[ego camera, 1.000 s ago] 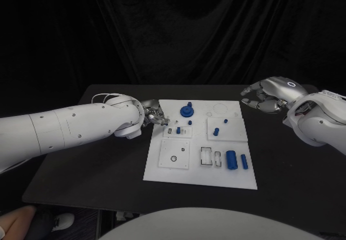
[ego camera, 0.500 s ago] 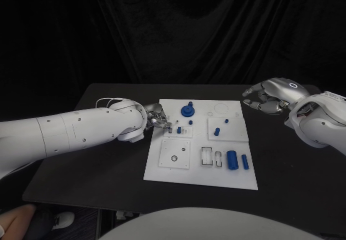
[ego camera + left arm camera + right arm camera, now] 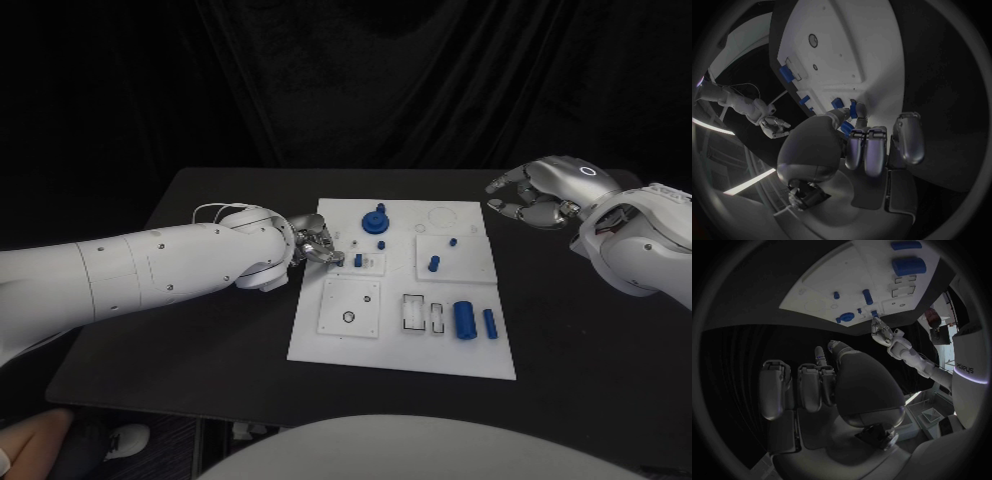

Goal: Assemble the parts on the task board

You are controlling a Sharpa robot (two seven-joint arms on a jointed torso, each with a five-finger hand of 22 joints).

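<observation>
The white task board (image 3: 325,340) lies mid-table. My left hand (image 3: 315,245) is at its left edge, fingers curled, its fingertips (image 3: 333,256) beside the small plate with an upright blue part (image 3: 358,260). In the left wrist view this hand (image 3: 870,145) pinches a small blue part (image 3: 856,110) between thumb and fingertips, just above the board (image 3: 836,45). My right hand (image 3: 537,200) hovers off the board's far right corner, fingers curled in on nothing; the right wrist view shows the same hand (image 3: 826,385).
On the board stand a blue knob (image 3: 375,220), two small pegs (image 3: 433,263), a thick blue cylinder (image 3: 463,318) and a thinner one (image 3: 488,321). A black ring (image 3: 348,318) marks the near-left plate. Black table (image 3: 188,330) surrounds the board.
My left hand has shifted slightly nearer and rightward, bringing its fingertips to the small plate at the board's left edge. The right hand has barely moved.
</observation>
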